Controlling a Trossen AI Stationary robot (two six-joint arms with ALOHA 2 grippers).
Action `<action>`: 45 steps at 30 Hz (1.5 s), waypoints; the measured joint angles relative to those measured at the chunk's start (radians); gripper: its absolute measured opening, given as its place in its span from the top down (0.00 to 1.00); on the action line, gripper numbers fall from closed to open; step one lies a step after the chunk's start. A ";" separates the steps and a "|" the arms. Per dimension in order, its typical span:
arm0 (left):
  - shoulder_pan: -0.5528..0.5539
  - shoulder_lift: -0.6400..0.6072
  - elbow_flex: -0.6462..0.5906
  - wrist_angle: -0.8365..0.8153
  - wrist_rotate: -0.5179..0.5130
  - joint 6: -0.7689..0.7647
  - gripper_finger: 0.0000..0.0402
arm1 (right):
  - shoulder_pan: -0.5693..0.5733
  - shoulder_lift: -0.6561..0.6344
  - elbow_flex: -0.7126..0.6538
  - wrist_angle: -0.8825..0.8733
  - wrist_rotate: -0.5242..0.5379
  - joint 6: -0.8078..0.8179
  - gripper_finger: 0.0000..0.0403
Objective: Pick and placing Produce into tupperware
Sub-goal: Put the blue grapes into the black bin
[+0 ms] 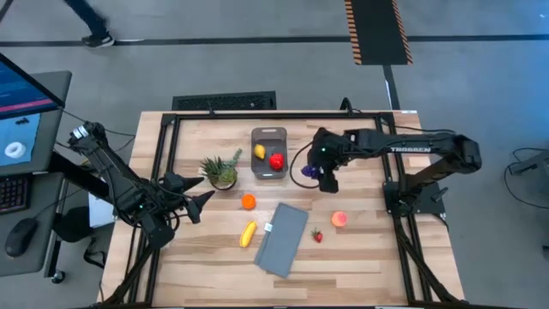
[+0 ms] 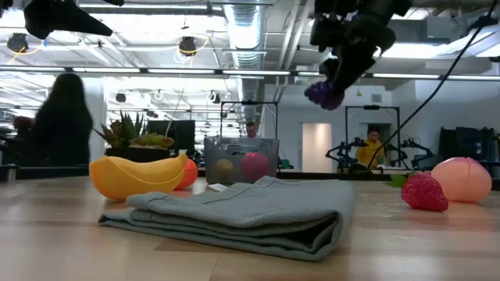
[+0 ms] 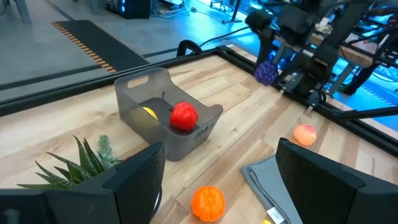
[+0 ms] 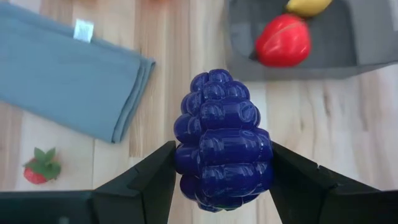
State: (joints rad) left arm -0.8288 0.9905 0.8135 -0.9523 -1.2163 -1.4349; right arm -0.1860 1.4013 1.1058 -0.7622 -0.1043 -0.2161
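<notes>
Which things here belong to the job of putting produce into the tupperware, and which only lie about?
Job:
tupperware, with lemon and red fruit inside
grapes, held in right gripper
orange
banana
strawberry
peach

Lying about:
potted plant
grey cloth

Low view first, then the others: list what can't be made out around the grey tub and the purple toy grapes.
- Low view: the clear-grey plastic tub is cut off below by the folded grey cloth; the round orange toy hides behind the yellow toy banana.
- Right wrist view: the purple toy grapes in the right gripper cover the table under them.
- High view: the tiny red toy strawberry is too small for detail.
</notes>
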 joint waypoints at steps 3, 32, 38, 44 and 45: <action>0.000 0.000 0.000 0.000 0.000 0.000 0.27 | -0.008 -0.029 0.005 0.006 0.000 0.008 0.39; -0.002 -0.001 0.000 -0.004 0.005 0.008 0.27 | -0.060 -0.082 0.005 0.187 -0.004 0.060 0.39; -0.002 0.000 0.000 -0.004 0.005 0.008 0.27 | -0.077 -0.082 0.005 0.238 -0.004 0.060 0.39; -0.002 0.000 0.000 -0.004 0.005 0.009 0.27 | -0.103 -0.071 -0.007 0.309 -0.004 0.068 0.39; -0.002 0.000 0.000 -0.004 0.005 0.009 0.27 | -0.107 -0.071 -0.017 0.332 -0.004 0.068 0.39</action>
State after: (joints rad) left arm -0.8303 0.9901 0.8135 -0.9559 -1.2114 -1.4263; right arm -0.2934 1.3304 1.0890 -0.4306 -0.1085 -0.1479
